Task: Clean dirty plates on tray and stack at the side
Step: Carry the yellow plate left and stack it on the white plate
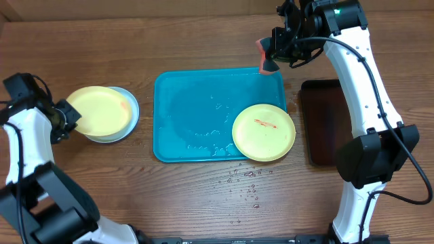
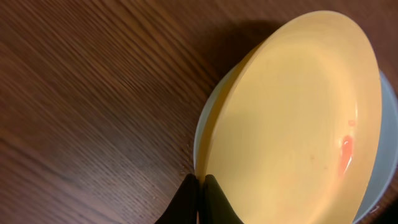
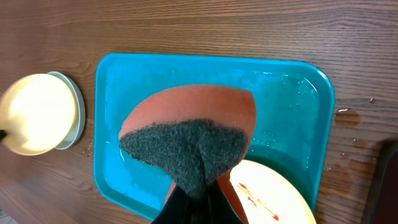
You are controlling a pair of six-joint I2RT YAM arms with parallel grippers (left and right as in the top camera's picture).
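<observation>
Above the tray (image 1: 190, 102) corner, right jaws clamp sponge (image 1: 266, 61); left jaws clamp plate (image 1: 98, 108) rim.

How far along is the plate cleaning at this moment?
Done: a pale blue plate sits beside the tray. In hand: the left gripper pinches a yellow plate tilted onto it, an orange smear showing; the right gripper holds the sponge. Remaining: the smeared plate on the tray.
</observation>
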